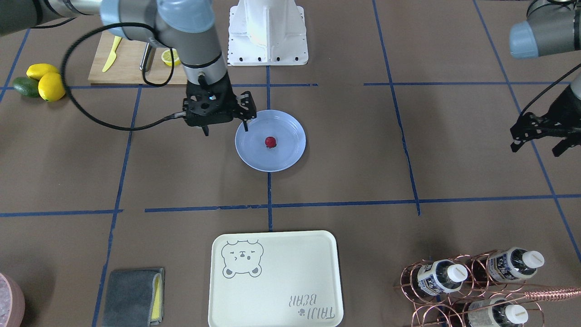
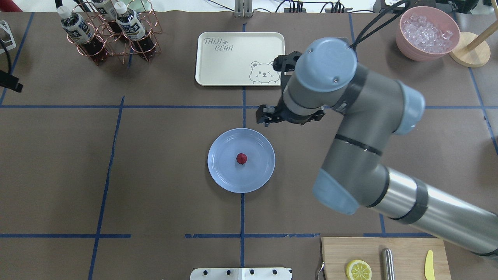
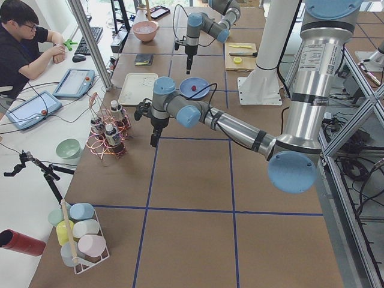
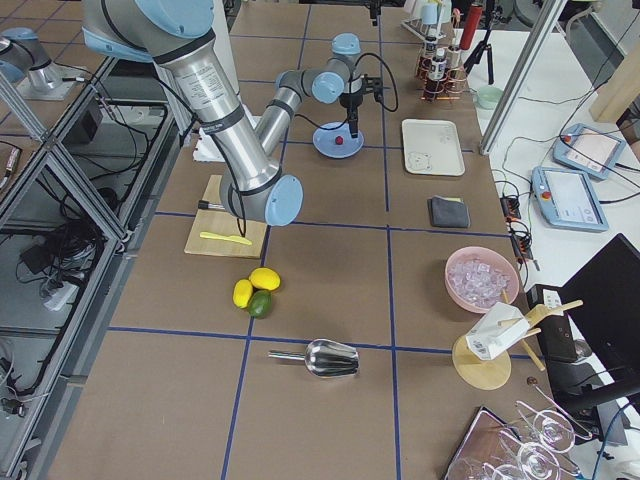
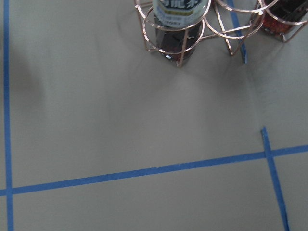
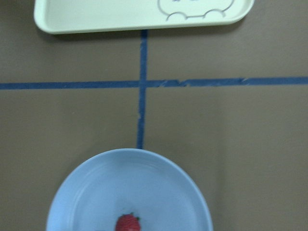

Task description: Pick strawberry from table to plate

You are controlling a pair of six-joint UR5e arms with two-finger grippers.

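Observation:
The strawberry [image 1: 270, 142] lies near the middle of the pale blue plate [image 1: 290, 122], free of any gripper. The overhead view shows the same strawberry [image 2: 241, 158] on the plate [image 2: 225, 171], and the right wrist view catches the berry [image 6: 128, 224] at its lower edge. My right gripper [image 1: 225, 131] hangs open and empty over the plate's rim on the robot's right side, above and beside the berry. My left gripper [image 1: 535, 150] is open and empty far off at the table's side, near the bottle rack [image 5: 178, 29].
A cream bear tray [image 1: 272, 277] lies beyond the plate. A copper rack of bottles [image 1: 467, 281], a grey cloth [image 1: 131, 295], a cutting board [image 1: 131, 59] with a lemon half and knife, whole lemons [image 1: 45, 79] and a pink ice bowl [image 2: 426, 33] ring the table's edges.

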